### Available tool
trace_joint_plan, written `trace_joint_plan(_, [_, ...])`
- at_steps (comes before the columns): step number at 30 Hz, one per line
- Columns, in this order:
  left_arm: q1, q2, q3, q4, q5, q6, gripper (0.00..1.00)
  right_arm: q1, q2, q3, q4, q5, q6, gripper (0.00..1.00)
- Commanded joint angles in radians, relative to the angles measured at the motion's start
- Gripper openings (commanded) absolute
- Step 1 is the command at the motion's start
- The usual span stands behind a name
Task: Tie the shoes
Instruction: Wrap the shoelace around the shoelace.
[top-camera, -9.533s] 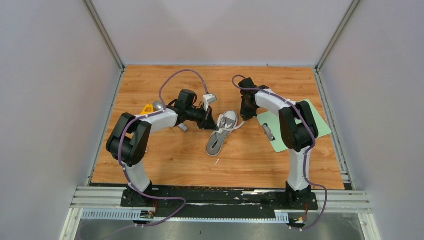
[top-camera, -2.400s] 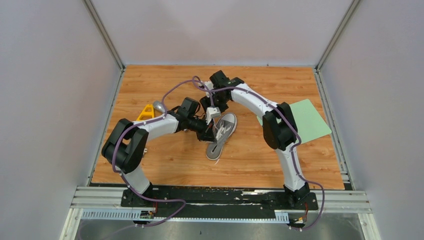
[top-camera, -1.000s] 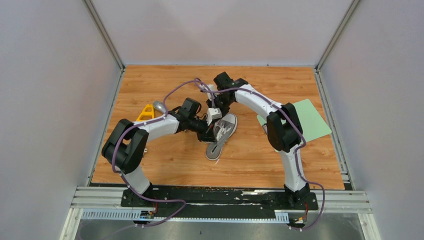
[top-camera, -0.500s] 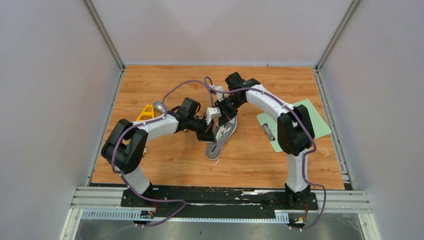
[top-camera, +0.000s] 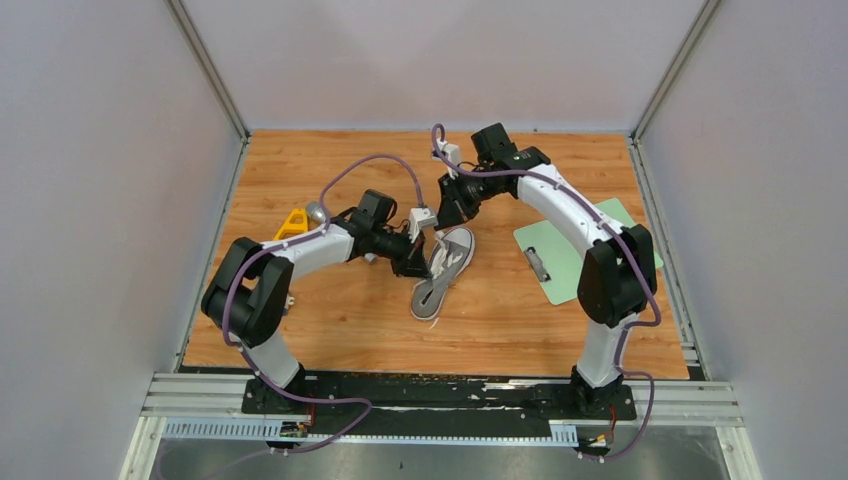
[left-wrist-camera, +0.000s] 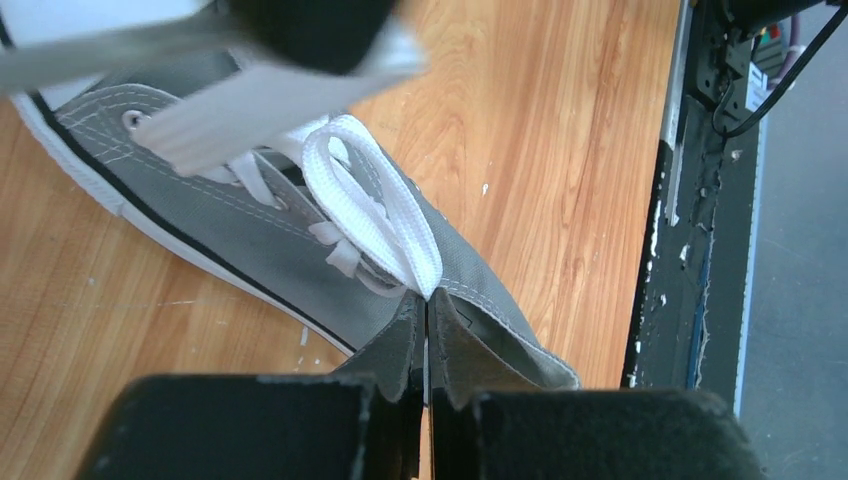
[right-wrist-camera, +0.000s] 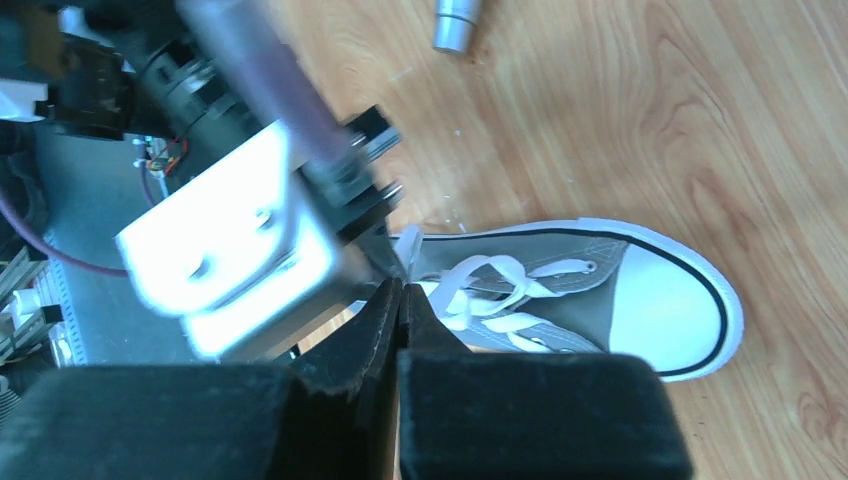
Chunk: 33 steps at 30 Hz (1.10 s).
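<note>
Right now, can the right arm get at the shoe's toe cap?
Probably yes: the toe cap lies bare, and the left end effector pinches a lace loop further back. But the right end effector looks shut on a lace and must let go first.

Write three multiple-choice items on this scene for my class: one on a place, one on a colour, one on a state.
1. In the top view, where does the green board lie?
A) under the sneaker
B) right of the sneaker
C) left of the sneaker

2. What colour is the sneaker's toe cap?
A) white
B) grey
C) black

3. What is the left gripper doing?
A) standing wide open
B) shut on nothing
C) shut on the lace loop

Answers:
1. B, the board lies to the sneaker's right, apart from it.
2. A, the right wrist view shows a white cap.
3. C, the fingertips pinch the loop's end.
</note>
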Motion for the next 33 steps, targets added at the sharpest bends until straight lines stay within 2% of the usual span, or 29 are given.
trace_joint_plan(1, [0.029,-0.035,0.011,0.06,0.077,-0.08,0.01,0.005,-0.097,-0.054,0.102,-0.089,0.065,0.0])
trace_joint_plan(7, [0.034,-0.036,-0.004,0.121,0.129,-0.137,0.02,0.01,-0.106,-0.073,0.108,-0.125,0.116,0.0])
trace_joint_plan(15, [0.034,0.015,0.035,0.142,0.217,-0.165,0.03,0.058,-0.105,-0.104,0.119,-0.135,0.077,0.0])
trace_joint_plan(20, [0.041,0.007,0.021,0.136,0.177,-0.167,0.03,0.087,-0.132,-0.1,0.115,-0.154,0.019,0.0])
trace_joint_plan(26, [0.061,-0.001,-0.002,0.124,0.106,-0.154,0.03,0.104,-0.201,-0.176,0.067,-0.187,-0.091,0.0])
trace_joint_plan(33, [0.071,0.036,0.005,0.148,0.107,-0.175,0.02,0.146,-0.246,-0.254,0.061,-0.172,-0.176,0.0])
